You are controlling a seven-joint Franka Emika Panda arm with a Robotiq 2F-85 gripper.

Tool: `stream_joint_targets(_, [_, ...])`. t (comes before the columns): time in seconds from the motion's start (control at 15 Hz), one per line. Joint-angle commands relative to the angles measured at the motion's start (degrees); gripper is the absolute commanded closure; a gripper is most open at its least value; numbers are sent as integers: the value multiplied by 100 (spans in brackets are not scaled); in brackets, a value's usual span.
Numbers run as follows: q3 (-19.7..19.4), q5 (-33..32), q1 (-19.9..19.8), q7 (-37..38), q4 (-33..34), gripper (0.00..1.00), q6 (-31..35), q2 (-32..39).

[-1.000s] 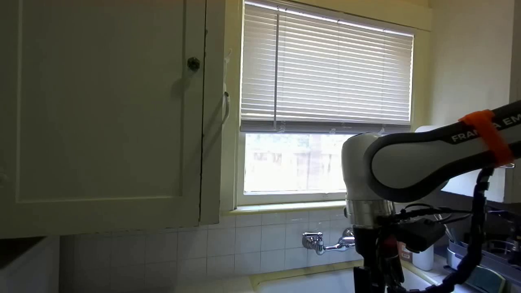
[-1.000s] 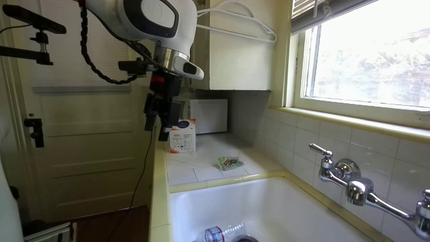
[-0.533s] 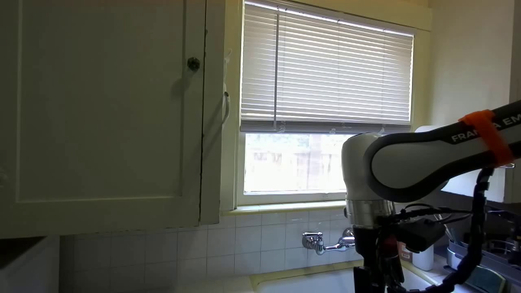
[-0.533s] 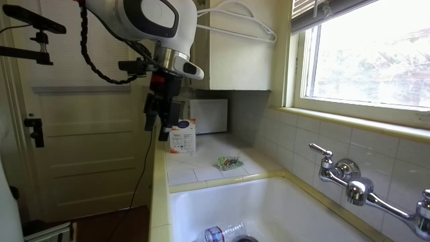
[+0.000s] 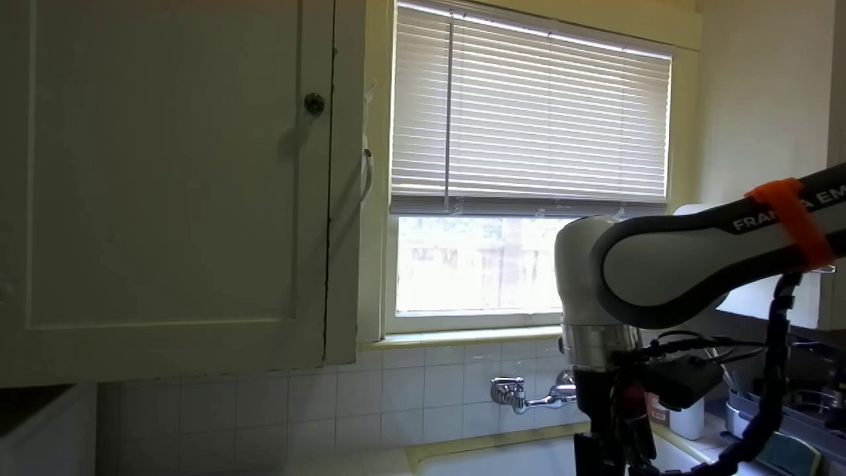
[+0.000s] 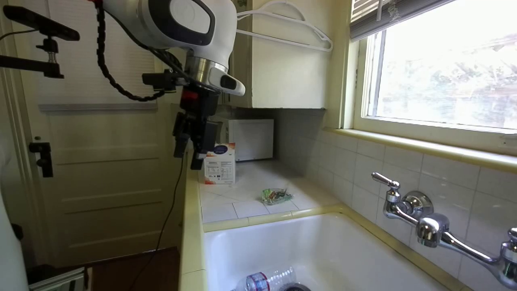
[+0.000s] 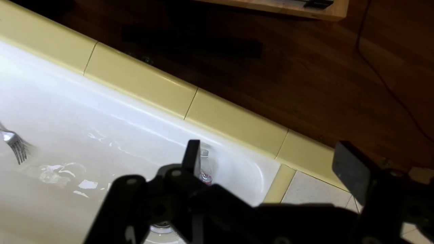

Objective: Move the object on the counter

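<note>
My gripper (image 6: 188, 158) hangs above the counter's front edge, pointing down. In the wrist view the gripper (image 7: 268, 159) has its jaws wide apart with nothing between them. On the white tiled counter (image 6: 218, 210) lies a small crumpled clear and green packet (image 6: 276, 196), near the sink's far rim. It lies apart from the gripper, lower and to the right in that exterior view. A white and orange box (image 6: 219, 165) stands upright on the counter behind the gripper. Neither the packet nor the box shows in the wrist view.
The white sink (image 6: 323, 238) has a yellow tile rim and holds a clear plastic bottle (image 6: 258, 281). A fork (image 7: 15, 145) lies in the sink. A chrome faucet (image 6: 432, 230) juts from the wall. A cabinet (image 6: 291, 68) hangs above the counter, with a white appliance (image 6: 254, 139) below.
</note>
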Motion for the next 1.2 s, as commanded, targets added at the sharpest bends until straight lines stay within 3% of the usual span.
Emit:
stream_joint_targets(0.0, [23,11,-29,-14,7,0,-10,-1])
stream_joint_targets(0.47, [19,172,-7,52,85,0,117,174])
stream_joint_targets(1.13, [442,203,19,840,1049,0,2105,2222])
